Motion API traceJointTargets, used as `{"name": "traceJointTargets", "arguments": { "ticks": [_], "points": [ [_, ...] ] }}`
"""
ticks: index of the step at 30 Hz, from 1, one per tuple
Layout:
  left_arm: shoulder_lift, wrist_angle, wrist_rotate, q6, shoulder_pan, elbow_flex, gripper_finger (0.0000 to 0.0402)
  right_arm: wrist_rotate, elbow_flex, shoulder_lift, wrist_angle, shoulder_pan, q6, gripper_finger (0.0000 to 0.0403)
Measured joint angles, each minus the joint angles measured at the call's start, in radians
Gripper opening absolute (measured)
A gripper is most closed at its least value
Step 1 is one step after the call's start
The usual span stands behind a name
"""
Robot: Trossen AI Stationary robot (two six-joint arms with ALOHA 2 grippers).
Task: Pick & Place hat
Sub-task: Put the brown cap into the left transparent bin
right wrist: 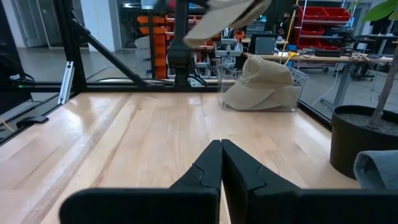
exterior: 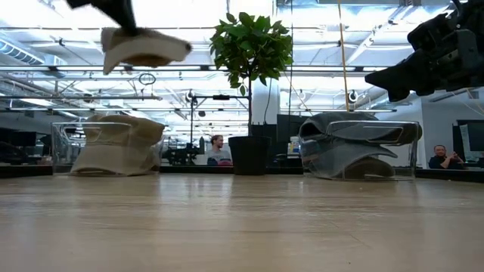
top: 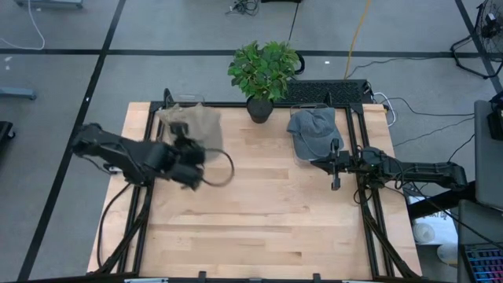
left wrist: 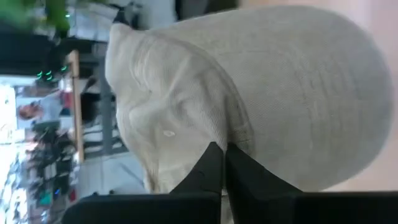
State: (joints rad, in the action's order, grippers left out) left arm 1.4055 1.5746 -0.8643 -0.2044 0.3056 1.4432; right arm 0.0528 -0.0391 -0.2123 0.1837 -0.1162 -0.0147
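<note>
The left gripper, clamped shut on a beige hat, holds it aloft above the hat stack left of the potted plant. The lift looks done; next comes carrying it to a drop spot. The right gripper waits closed beside the grey caps.

The pale wooden surface carries three things along its far edge: a clear bin of tan hats near the far left corner, a potted plant midway, and a clear bin of grey caps toward the far right corner.
</note>
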Motion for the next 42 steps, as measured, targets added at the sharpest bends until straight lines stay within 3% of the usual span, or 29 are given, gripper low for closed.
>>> {"name": "traceJointTargets", "arguments": {
  "ticks": [8, 15, 19, 29, 35, 39, 42],
  "points": [
    [-0.201, -0.003, -0.043, 0.142, -0.222, -0.27, 0.0004, 0.0, 0.0, 0.0, -0.001, 0.0, 0.0, 0.0],
    [-0.203, -0.025, -0.105, 0.252, -0.362, -0.404, 0.0004, 0.0, 0.0, 0.0, -0.001, 0.0, 0.0, 0.0],
    [-0.2, -0.144, -0.107, 0.345, -0.413, -0.479, 0.0005, 0.0, 0.0, 0.0, -0.001, 0.0, 0.0, 0.0],
    [-0.2, -0.451, -0.03, 0.508, -0.456, -0.665, 0.0004, 0.0, 0.0, 0.0, -0.001, 0.0, 0.0, 0.0],
    [-0.2, -0.519, -0.027, 0.53, -0.443, -0.705, 0.0003, 0.0, 0.0, 0.0, -0.001, 0.0, 0.0, 0.0],
    [-0.2, -0.533, 0.09, 0.548, -0.443, -0.739, 0.0003, 0.0, 0.0, 0.0, -0.001, 0.0, 0.0, 0.0],
    [-0.2, -0.537, 0.104, 0.518, -0.443, -0.77, 0.0004, 0.0, 0.0, 0.0, -0.001, 0.0, 0.0, 0.0]
  ]
}}
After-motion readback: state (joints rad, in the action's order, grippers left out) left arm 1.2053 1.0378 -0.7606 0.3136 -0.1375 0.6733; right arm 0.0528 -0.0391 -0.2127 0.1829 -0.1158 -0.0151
